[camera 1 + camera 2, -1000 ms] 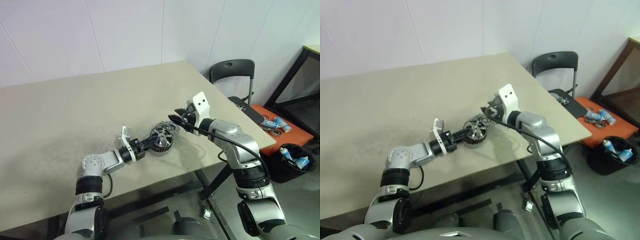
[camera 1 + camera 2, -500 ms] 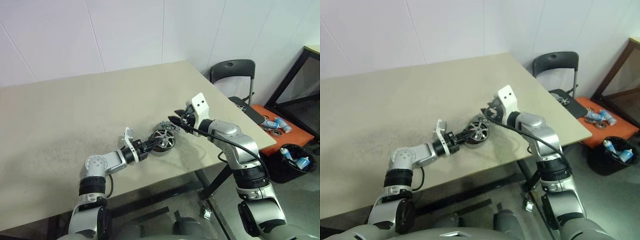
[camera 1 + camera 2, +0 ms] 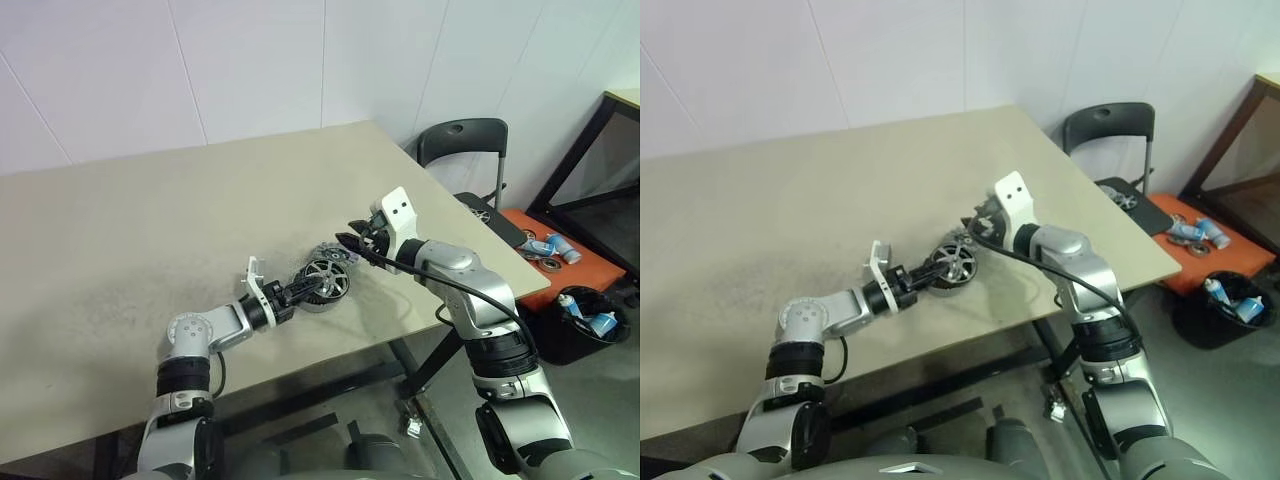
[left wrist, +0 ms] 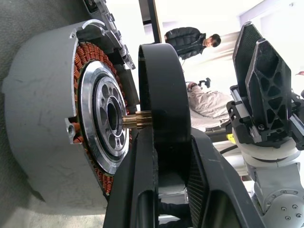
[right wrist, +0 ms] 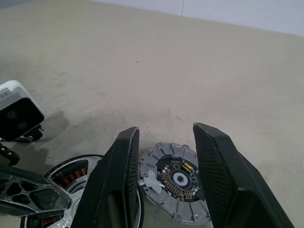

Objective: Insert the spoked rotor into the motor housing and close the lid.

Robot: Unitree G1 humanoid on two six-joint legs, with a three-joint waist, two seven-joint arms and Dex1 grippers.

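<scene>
The motor housing [image 4: 42, 123], a grey round shell with copper windings around a silver centre, lies on the table near its front edge. My left gripper [image 3: 300, 290] is shut on the rim of the spoked rotor [image 3: 328, 279], holding it just over the housing's open face. The rotor's brass shaft meets the housing's centre hole. The lid [image 5: 175, 180], a grey disc with a dark circuit face up, lies on the table just behind the housing. My right gripper [image 5: 165, 129] hovers open above the lid, touching nothing.
The beige table [image 3: 150, 220] ends close in front of the housing. A black chair [image 3: 465, 140], an orange stand with small parts [image 3: 560, 262] and a black bin [image 3: 590, 325] are off the table's right side. A person [image 4: 190, 40] stands far off.
</scene>
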